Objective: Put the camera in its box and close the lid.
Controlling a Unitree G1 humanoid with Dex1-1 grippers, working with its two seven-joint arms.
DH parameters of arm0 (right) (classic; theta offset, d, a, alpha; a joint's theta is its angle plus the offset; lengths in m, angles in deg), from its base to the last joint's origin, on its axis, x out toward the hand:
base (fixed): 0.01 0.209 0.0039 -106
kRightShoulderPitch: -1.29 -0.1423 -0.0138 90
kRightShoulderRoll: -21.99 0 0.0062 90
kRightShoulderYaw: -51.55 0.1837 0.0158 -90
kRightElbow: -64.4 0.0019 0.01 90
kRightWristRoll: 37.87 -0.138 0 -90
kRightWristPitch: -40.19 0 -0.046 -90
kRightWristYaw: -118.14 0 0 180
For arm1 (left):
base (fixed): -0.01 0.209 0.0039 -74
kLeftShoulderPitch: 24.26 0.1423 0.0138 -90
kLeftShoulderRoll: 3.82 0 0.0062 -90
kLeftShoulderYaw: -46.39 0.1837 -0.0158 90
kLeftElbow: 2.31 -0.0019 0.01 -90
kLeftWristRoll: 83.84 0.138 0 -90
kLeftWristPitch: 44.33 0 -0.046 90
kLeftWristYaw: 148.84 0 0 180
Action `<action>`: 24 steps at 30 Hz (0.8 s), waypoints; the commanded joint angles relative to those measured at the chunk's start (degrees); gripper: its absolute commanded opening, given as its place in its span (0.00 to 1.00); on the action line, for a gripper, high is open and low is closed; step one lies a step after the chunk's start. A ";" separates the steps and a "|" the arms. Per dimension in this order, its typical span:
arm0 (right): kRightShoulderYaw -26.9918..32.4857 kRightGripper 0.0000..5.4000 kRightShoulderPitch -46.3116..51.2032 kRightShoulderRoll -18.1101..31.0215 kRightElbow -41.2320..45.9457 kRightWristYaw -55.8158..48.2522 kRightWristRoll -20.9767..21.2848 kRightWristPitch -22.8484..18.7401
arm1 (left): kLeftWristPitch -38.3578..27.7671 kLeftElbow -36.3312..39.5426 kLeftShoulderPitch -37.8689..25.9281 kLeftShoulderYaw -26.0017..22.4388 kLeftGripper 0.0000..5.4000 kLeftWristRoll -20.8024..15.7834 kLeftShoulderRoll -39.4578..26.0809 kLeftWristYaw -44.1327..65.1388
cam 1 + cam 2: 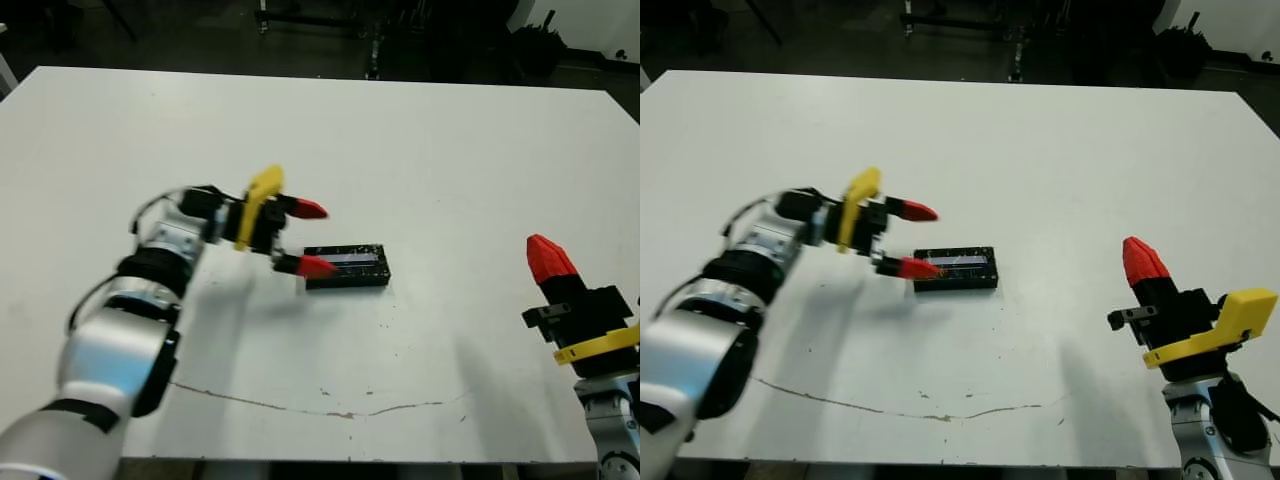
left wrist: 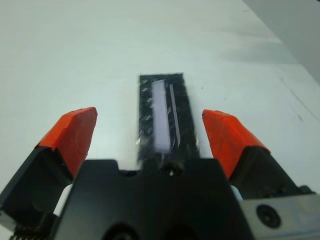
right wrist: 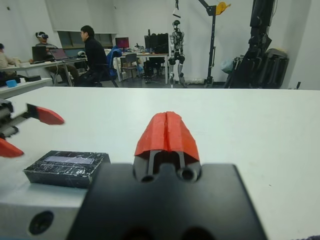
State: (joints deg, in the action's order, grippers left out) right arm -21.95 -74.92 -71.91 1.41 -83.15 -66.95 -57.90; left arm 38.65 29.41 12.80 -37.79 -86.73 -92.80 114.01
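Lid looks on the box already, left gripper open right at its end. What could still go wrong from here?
1. The left gripper is open, its lower fingertip at the end of the lid; moving away could drag it askew.
2. Whether the lid is fully seated cannot be told; it may only rest on top.
3. The camera is not visible, so its being inside is unconfirmed. The right gripper is shut and well apart: little risk.

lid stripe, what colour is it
Pale, whitish-lilac stripe on the glossy black lid; clearest in the left wrist view.

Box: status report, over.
Left claw open, at the box end. Right claw shut, apart. Lid on, box closed. Nothing in the way.
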 commanded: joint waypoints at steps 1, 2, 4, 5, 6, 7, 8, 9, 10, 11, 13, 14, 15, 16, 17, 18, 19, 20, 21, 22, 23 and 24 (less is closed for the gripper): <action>-0.02 0.00 -0.40 1.22 -0.06 -0.42 0.59 0.63 | 1.01 2.71 1.59 0.19 1.00 -0.42 -2.93 1.78; -0.08 0.00 -0.40 1.27 0.01 -0.38 0.61 0.58 | 0.77 3.36 1.81 0.17 1.00 -0.51 -3.68 1.93; -0.20 0.00 -0.42 1.44 -0.05 -0.54 0.77 0.86 | -0.67 4.41 2.23 0.17 1.00 -0.48 -4.95 1.91; -0.21 0.00 -0.48 1.51 -0.21 -0.85 0.69 1.10 | -1.89 4.74 2.38 0.11 1.00 -0.50 -5.52 1.99; -0.22 0.00 -0.53 1.59 -0.39 -1.21 0.67 1.40 | -2.44 5.04 2.46 0.03 1.00 -0.47 -6.14 1.77; -0.20 0.00 -0.55 1.63 -0.42 -1.38 0.57 1.41 | -2.71 5.21 2.52 -0.17 1.00 -0.58 -6.66 1.43; -0.18 0.00 -0.56 1.60 -0.38 -1.40 0.41 1.30 | -2.49 5.48 2.67 -0.58 1.00 -0.86 -7.04 0.71; -0.16 0.00 -0.55 1.54 -0.31 -1.35 0.20 1.11 | -1.47 5.88 2.99 -1.46 1.00 -1.65 -7.11 -0.43; -0.18 0.00 -0.52 1.52 -0.19 -1.15 0.26 0.94 | 1.46 6.87 3.79 -3.28 1.00 -3.45 -6.50 -2.94; -0.18 0.00 -0.50 1.52 -0.23 -1.12 0.31 0.94 | 4.29 8.12 4.64 -4.75 1.00 -5.00 -5.82 -5.43; -0.20 0.00 -0.56 1.50 -0.45 -1.24 0.32 1.09 | 10.09 14.58 8.27 -7.91 1.00 -7.94 -2.96 -15.05; -0.24 0.00 -0.59 1.43 -0.56 -1.26 0.40 1.27 | 12.53 18.32 10.20 -9.04 0.99 -9.14 -1.35 -19.71; -0.29 0.00 -0.61 1.38 -0.62 -1.21 0.52 1.38 | 15.57 23.73 12.66 -9.96 0.97 -9.96 0.83 -25.72; -0.35 0.00 -0.61 1.33 -0.66 -1.12 0.72 1.52 | 17.80 29.18 15.08 -10.42 0.96 -10.43 3.04 -31.06; -0.45 0.00 -0.54 1.31 -0.34 -0.71 0.88 1.18 | 18.31 34.35 17.50 -10.40 0.94 -10.36 5.40 -35.83; -0.52 0.00 -0.49 1.28 -0.08 -0.36 0.91 0.86 | 18.64 38.32 19.35 -10.15 0.91 -10.29 7.10 -39.26; -0.62 0.00 -0.48 1.23 -0.02 -0.30 0.96 0.93 | 18.78 41.95 20.99 -9.62 0.89 -10.45 9.03 -42.05; -0.73 0.00 -0.50 1.18 0.00 -0.27 0.99 1.00 | 19.16 44.65 22.16 -9.07 0.86 -10.62 10.32 -44.07; -0.79 0.00 -0.55 1.16 -0.12 -0.36 1.10 1.20 | 19.71 47.31 23.24 -8.20 0.83 -10.71 11.63 -45.97; -0.87 0.00 -0.59 1.12 -0.27 -0.44 1.26 1.42 | 20.27 49.70 24.20 -7.21 0.80 -10.67 12.81 -47.68; -0.90 0.00 -0.63 1.11 -0.44 -0.53 1.37 1.62 | 20.98 51.72 25.00 -6.14 0.77 -10.72 14.01 -49.21; -0.96 0.00 -0.64 1.08 -0.50 -0.53 1.43 1.69 | 21.66 53.24 25.60 -5.28 0.74 -10.79 14.87 -50.44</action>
State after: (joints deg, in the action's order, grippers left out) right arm -22.91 -75.53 -71.16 1.27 -83.90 -65.96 -56.85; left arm 58.86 80.51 36.91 -44.05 -97.25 -78.68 65.26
